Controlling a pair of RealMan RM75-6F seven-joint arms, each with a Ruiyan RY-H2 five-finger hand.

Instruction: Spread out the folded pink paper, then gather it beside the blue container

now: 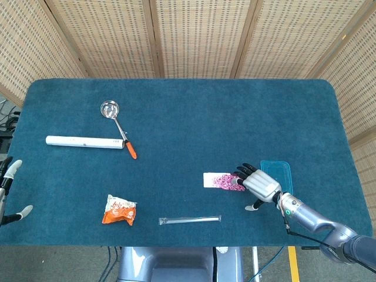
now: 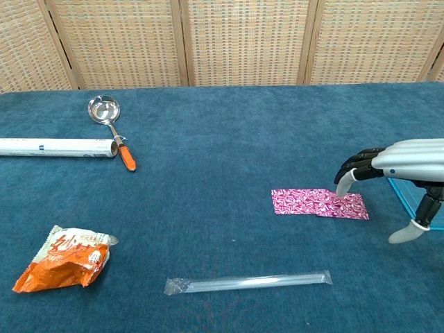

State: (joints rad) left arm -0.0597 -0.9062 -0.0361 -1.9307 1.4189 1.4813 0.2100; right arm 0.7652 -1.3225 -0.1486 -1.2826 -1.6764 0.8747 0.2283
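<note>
The pink patterned paper [image 2: 319, 204] lies flat on the blue cloth as a partly unfolded strip, also seen in the head view [image 1: 222, 181]. My right hand [image 2: 399, 166] hovers over its right end, fingers curved down and apart, fingertips [image 2: 342, 185] just above the paper and holding nothing; the head view shows that hand [image 1: 259, 184] between the paper and the blue container [image 1: 277, 175]. The container's edge [image 2: 409, 202] shows at the chest view's right border. My left hand [image 1: 9, 194] is at the far left table edge, fingers apart and empty.
A clear plastic tube [image 2: 248, 282] lies in front of the paper. An orange snack bag [image 2: 64, 261] sits at the front left. A white roll [image 2: 57, 147] and a ladle with an orange handle [image 2: 111, 128] lie at the back left.
</note>
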